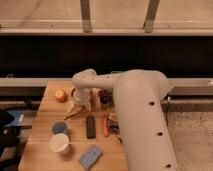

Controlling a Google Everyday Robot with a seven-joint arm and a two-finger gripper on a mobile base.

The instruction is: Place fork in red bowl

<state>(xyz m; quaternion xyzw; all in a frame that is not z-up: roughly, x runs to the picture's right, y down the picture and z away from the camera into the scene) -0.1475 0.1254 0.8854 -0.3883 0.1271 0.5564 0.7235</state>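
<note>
A fruit sits near the back left of the wooden table (40, 150), small, round and orange-red; the red bowl is mostly hidden behind the arm's wrist. The arm (135, 100), a thick white limb, comes in from the right of the fruit, and its elbow bends down just right of the fruit. The gripper (79, 106) hangs below that bend, right of the fruit and a little nearer the camera, low over the tabletop. The arm's wrist covers most of it, but it is wide open; I cannot tell whether it has hold of anything.

The fork (71, 114) is a thin grey-brown sliver lying on a slant, in front of the fruit and slightly right. One end reaches up toward the gripper and the other points to the table's left front. It is outside the bowl. Whether the gripper touches it cannot be told.

Farther in front of the bowl lies a small blue round thing (60, 127), and beyond that, nearer the camera, stands a white cup (60, 144). A black-handled utensil (90, 126) lies in front and to the right of the bowl. A red-handled tool (105, 125) lies just beyond it, beside the arm. A blue sponge (91, 156) lies farthest from the bowl, at the table's front edge.
</note>
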